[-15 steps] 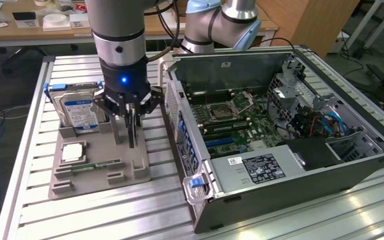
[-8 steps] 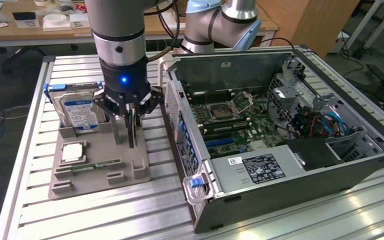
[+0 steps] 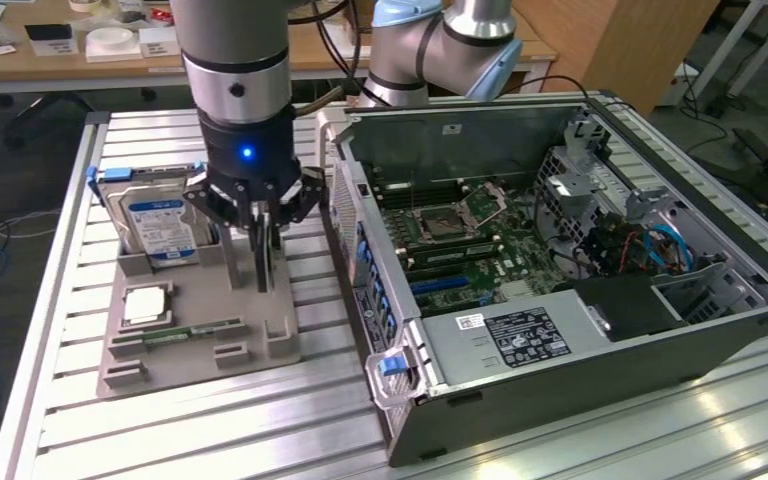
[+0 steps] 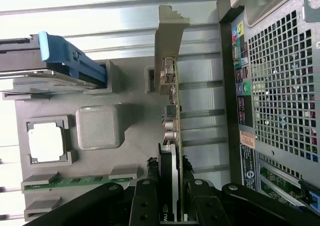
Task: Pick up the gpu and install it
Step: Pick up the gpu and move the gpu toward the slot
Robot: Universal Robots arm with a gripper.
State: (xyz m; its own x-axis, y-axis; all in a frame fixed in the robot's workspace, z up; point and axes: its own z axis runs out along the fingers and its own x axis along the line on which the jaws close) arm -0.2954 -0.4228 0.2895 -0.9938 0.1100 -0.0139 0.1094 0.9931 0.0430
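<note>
The pickup is being carried out: the gpu (image 3: 267, 258), lifted out of the grey holder (image 3: 197, 345), is being clenched by the gripper (image 3: 267, 225), and a straight, untilted lift is likely being called for.

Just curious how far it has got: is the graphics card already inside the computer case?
No, the gpu hangs over the grey tray beside the case, gripped by the gripper.
</note>
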